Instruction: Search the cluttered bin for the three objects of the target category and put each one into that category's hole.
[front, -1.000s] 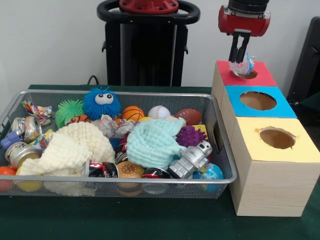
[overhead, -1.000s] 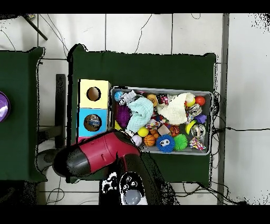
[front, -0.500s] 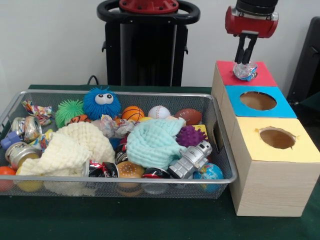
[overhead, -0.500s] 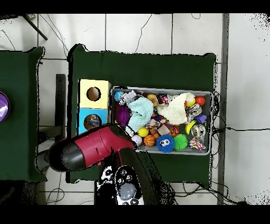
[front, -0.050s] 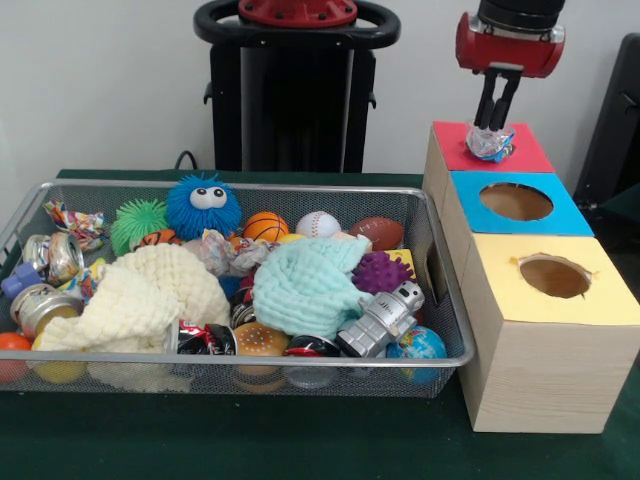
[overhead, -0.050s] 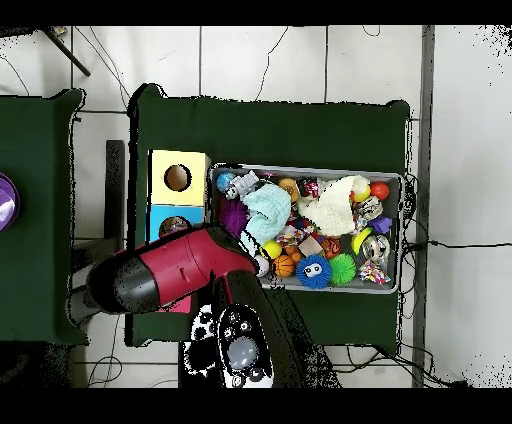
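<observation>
My gripper (front, -0.050s: 493, 124) hangs over the red-topped box (front, -0.050s: 528, 153) at the far right, its fingers close together and shut on a crumpled shiny wrapper (front, -0.050s: 487, 144). The wrapper rests at the mouth of that box's hole. More crumpled wrappers lie in the wire bin (front, -0.050s: 240, 357), one at its far left (front, -0.050s: 68, 220) and one near the middle (front, -0.050s: 226, 249). In the overhead view the red arm (overhead, -0.050s: 170, 280) covers the red box and hides the gripper.
The blue box (front, -0.050s: 563, 217) and the yellow box (front, -0.050s: 603, 297) stand in a row in front of the red one, each with a round hole. The bin holds two cloths (front, -0.050s: 305, 285), balls, cans (front, -0.050s: 48, 256), a toy robot (front, -0.050s: 385, 318) and a blue fuzzy toy (front, -0.050s: 204, 206).
The gripper carried the wrapper slightly to the right, at the red box's hole. Over the last half second it has edged slightly right while the wrapper stayed at the hole.
</observation>
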